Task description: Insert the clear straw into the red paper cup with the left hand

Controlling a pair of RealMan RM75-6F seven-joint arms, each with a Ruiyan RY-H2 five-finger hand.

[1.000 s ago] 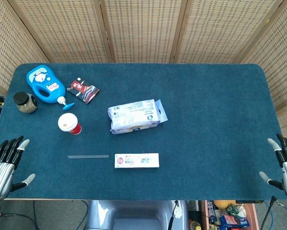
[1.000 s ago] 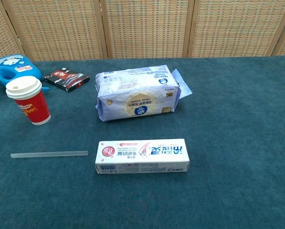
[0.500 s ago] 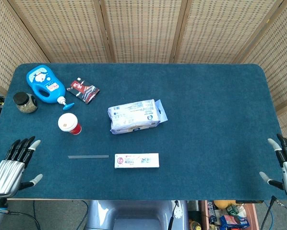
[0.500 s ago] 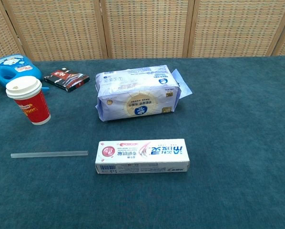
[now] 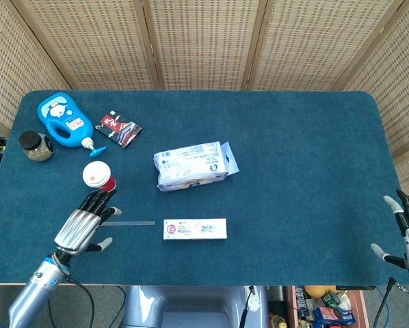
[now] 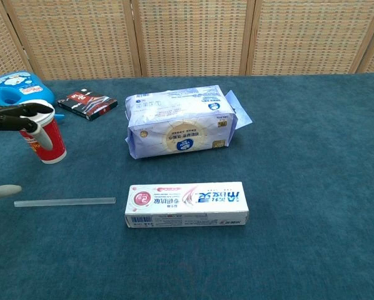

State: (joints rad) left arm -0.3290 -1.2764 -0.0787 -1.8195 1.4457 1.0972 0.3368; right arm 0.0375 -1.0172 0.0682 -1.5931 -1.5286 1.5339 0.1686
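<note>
Blue cloth covers my table (image 5: 307,157), and tall woven screens (image 5: 204,41) stand behind its far edge. Past the near edge I can see some floor and small packets, but they are too tiny for me to tell what they are.

My left hand (image 5: 81,224) is over the table near the near left corner. It holds nothing and its fingers are spread out. In the chest view only the dark fingertips (image 6: 24,115) and the thumb tip show at the left edge; the rest is cut off. The fingertips sit in front of the red paper cup (image 5: 99,178) there, and I cannot tell if they touch it. My right hand (image 5: 408,232) is at the near right corner, partly cut off by the edge of the head view. It is loose and holds nothing.

The clear straw (image 5: 128,223) lies flat on the table by the near edge, just beside my left hand. One end points at the toothpaste box (image 5: 195,229). The red paper cup stands upright a bit farther back, with a white lid on top. I cannot see inside it.

Near the far left corner lie a blue bottle (image 5: 62,121) on its side, a small jar (image 5: 35,145) with a dark lid, and a dark flat packet (image 5: 120,130). The jar holds something pale and grainy. A pack of wipes (image 5: 192,166) lies in the middle.
</note>
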